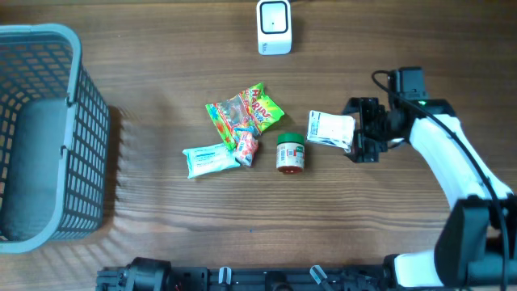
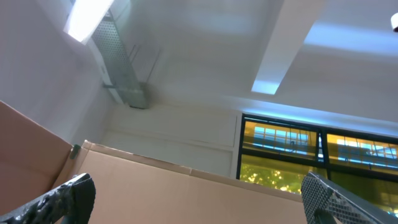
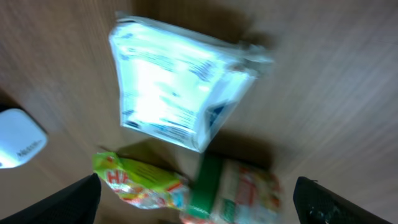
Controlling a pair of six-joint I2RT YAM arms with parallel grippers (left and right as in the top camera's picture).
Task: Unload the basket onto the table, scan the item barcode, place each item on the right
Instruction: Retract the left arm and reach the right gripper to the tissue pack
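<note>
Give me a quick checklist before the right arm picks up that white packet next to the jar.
1. Right gripper open: ok.
2. Right gripper at the white packet: ok, at its right edge.
3. Packet clear of the jar: ok, but very close.
4. Barcode location on packet: cannot tell, print blurred.
5. Scanner unobstructed: ok.
6. Left gripper out of the way: ok, open, pointing upward.
</note>
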